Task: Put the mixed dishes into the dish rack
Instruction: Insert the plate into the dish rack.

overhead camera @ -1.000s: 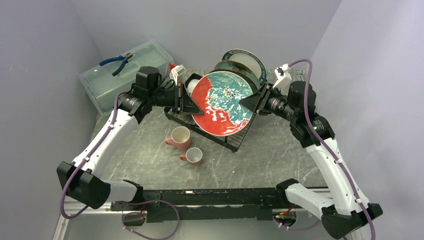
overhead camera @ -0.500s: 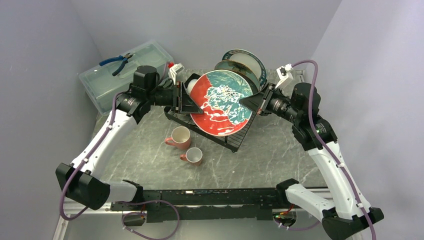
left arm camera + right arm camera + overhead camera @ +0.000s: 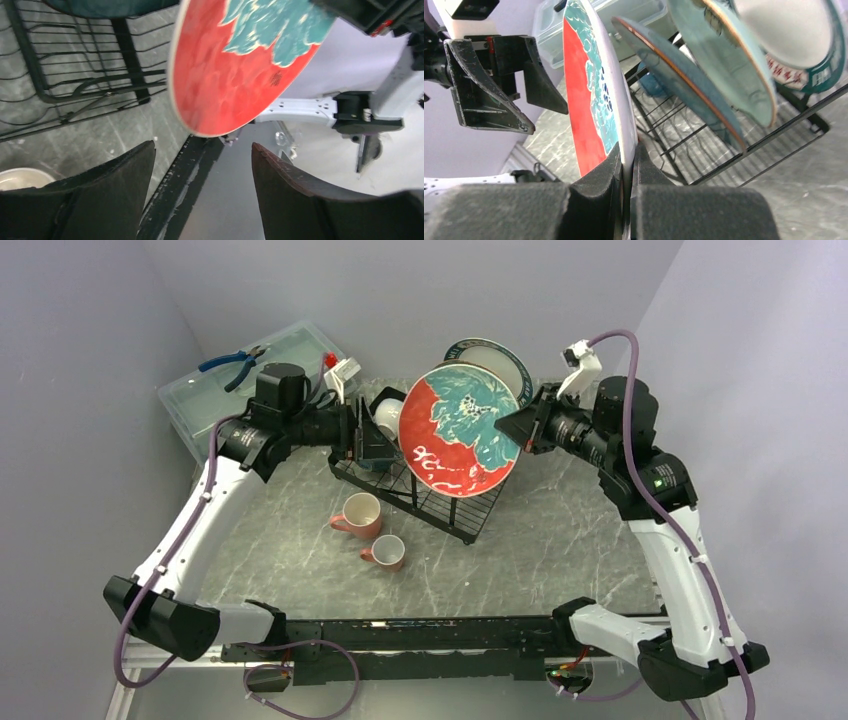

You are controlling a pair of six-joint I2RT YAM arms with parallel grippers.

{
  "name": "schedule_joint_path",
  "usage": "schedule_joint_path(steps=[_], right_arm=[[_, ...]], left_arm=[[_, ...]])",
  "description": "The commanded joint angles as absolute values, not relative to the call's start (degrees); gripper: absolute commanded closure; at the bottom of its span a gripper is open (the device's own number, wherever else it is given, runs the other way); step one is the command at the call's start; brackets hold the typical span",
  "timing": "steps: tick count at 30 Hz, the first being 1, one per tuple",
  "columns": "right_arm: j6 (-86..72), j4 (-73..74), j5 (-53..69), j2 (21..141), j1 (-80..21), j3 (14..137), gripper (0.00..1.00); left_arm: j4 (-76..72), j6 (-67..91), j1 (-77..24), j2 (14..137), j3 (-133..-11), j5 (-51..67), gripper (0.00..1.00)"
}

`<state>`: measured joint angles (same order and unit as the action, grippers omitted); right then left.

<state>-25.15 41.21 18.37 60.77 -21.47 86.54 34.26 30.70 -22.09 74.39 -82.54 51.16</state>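
Right gripper [image 3: 628, 150] clamps red plate's [image 3: 455, 435] 3 o'clock rim.
Left gripper [image 3: 202, 150] gapes empty; plate stands on edge over rack [image 3: 440, 508], facing 6 o'clock.

The red plate [image 3: 440, 455] bears teal-and-white flowers; the rack [image 3: 455, 512] is black, the table [image 3: 560, 540] grey-veined.

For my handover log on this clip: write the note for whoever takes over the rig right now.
Right gripper shut on the red floral plate, holding it upright over the dish rack.
Left gripper open beside it, not touching.
Done: teal plate, pale green plate and white lettered plate stand in the rack.
To do: slot the red plate, then load both pink mugs from the table.
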Motion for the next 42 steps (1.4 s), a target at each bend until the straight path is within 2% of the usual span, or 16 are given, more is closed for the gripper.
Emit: schedule_joint_path(steps=[1,13,27,42], right_arm=[[-18.8,33.7,16.2,60.9,-21.4,95.9,1.00],[1.7,19.8,21.2,60.7,-21.4,93.4,1.00],[16.3,9.8,25.2,58.1,-23.0,85.3,1.00],[28.3,8.0,0.2,58.2,-40.0,81.0,1.00]], left_arm=[[41.1,23.5,-21.5,73.0,-86.2,43.7,0.24],[47.4,18.3,-21.2,69.8,-84.5,32.6,0.20],[47.2,19.3,-21.0,68.0,-79.9,31.7,0.20],[46.7,19.2,-20.9,68.1,-79.3,31.6,0.20]])
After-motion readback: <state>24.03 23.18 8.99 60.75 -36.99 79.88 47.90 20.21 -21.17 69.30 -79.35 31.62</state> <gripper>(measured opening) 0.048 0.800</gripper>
